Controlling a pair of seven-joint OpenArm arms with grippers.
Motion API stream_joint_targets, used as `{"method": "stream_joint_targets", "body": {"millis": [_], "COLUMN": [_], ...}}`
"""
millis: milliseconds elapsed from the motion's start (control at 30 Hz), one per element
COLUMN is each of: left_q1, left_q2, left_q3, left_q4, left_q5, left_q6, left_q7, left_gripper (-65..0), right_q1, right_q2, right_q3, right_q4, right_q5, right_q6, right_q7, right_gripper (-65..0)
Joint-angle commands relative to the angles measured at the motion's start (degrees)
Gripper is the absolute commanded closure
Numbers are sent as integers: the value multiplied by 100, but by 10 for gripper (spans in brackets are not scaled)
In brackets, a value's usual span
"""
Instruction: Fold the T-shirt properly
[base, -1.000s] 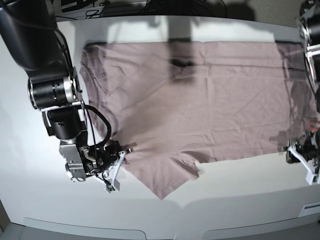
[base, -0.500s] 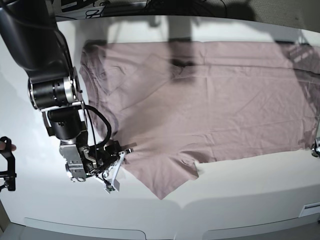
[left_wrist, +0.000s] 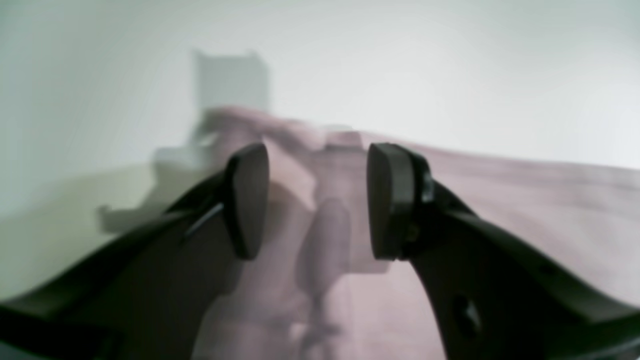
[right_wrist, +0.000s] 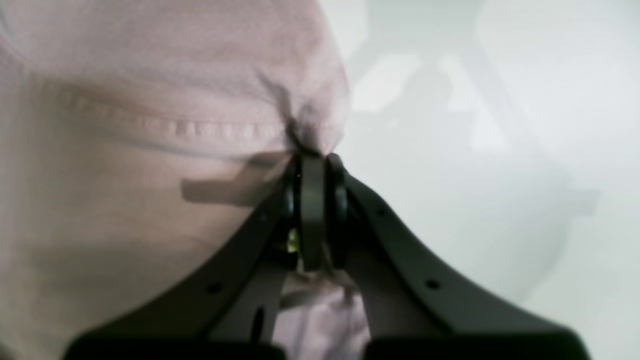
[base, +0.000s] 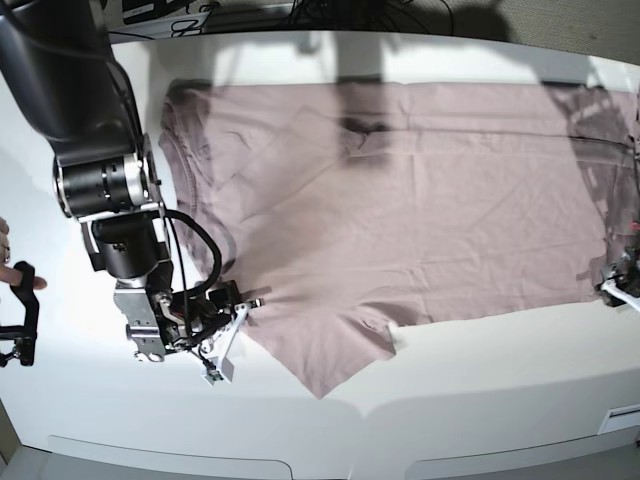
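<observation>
One T-shirt (right_wrist: 150, 75) shoulder in right end effector (right_wrist: 314, 165)

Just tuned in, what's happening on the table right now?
A two-arm robot is working on a pink T-shirt lying on the white table, partly folded. The right gripper is shut on a pinch of the shirt's shoulder. The left gripper is open above the cloth at the other end and holds nothing.
</observation>
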Motion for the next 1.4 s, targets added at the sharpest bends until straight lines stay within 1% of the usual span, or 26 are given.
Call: {"method": "stream_joint_targets", "body": {"millis": [0, 67, 100, 167, 233, 300, 400, 433, 533, 633, 700, 800, 1067, 1233, 1300, 1367], "left_q1": [-157, -144, -149, -160, -140, -61, 153, 238, 446, 505, 487, 479, 535, 601, 686, 728], "left_q2": [-192, -332, -407, -560, -627, -634, -551, -490, -260, -131, -149, -223, -260, -258, -258, -258], "left_q3": [-24, -24, -24, -24, -24, -24, -24, -24, -24, -24, -24, -24, -24, -24, -24, -24], "left_q4": [76, 76, 76, 76, 74, 74, 63, 63, 63, 66, 66, 66, 66, 66, 66, 66], "left_q5": [-26, -133, -284, -629, -761, -756, -787, -813, -833, -575, -544, -542, -544, -544, -544, -544], "left_q6": [7, -7, -39, -304, -332, -380, -662, -678, -675, -669, -590, -350, -352, -352, -356, -356], "left_q7": [-107, 22, 96, 199, 264, 304, 256, 247, 76, -120, -236, -544, -861, -776, -774, -739], "left_gripper": [-309, -309, -309, -309, -309, -309, -309, -309, -309, -309, -309, -309, -309, -309, -286, -236], "right_q1": [177, 179, 177, 177, 177, 177, 177, 179, 177, 179, 179, 179, 179, 179, 179, 181], "right_q2": [68, 103, 118, 133, 153, 168, 195, 203, 210, 214, 212, 225, 280, 323, 313, 297], "right_q3": [7, 7, 7, 7, 7, 7, 7, 7, 7, 7, 7, 7, 7, 7, 7, 7], "right_q4": [61, 63, 63, 63, 63, 63, 63, 63, 63, 63, 63, 63, 142, 160, 160, 160], "right_q5": [17, 26, 26, 22, 26, 28, 79, 162, 358, 415, 415, 415, 457, 455, 459, 459], "right_q6": [39, 68, 76, 92, 92, 98, 129, 168, 323, 352, 350, 352, 422, 422, 422, 422], "right_q7": [-76, -63, -46, -50, -48, -48, -50, -48, -52, -72, -76, -111, -118, -162, -157, -155], "right_gripper": [0, 0, 0, 0, 0, 0, 0, 0, 0, 0, 0, 0, 0, 0, 0, 0]}}
